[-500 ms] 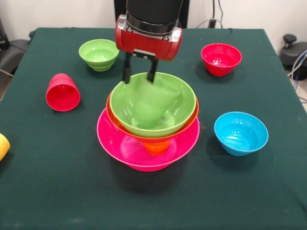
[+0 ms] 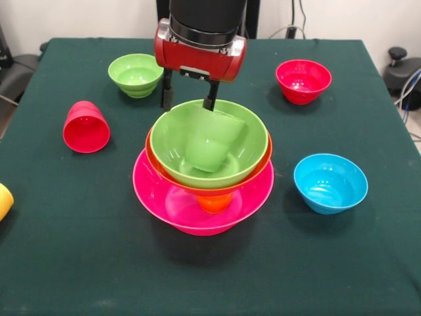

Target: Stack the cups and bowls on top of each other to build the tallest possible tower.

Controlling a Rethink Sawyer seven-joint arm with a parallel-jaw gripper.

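The tower stands mid-table: the very large pink bowl [image 2: 164, 197] at the base, the large orange bowl [image 2: 266, 158] in it, and the large green bowl [image 2: 168, 141] on top. An orange cup [image 2: 215, 203] shows under the orange bowl. The green cup [image 2: 210, 141] lies tilted inside the green bowl. My gripper [image 2: 189, 96] is open just above the bowl's far rim, and one finger [image 2: 212, 99] is close to the cup's upper edge. The red cup [image 2: 85, 127] lies on its side at the left. The yellow cup [image 2: 3, 201] is cut off by the left edge.
A small green bowl [image 2: 135, 74] sits at the far left, a small red bowl [image 2: 303, 80] at the far right, and a small blue bowl [image 2: 330, 183] to the right of the tower. The dark green tablecloth [image 2: 210, 276] covers the table.
The fingers have spread wider and the gripper has risen slightly. The green cup, blurred in motion before, has settled tilted in the green bowl.
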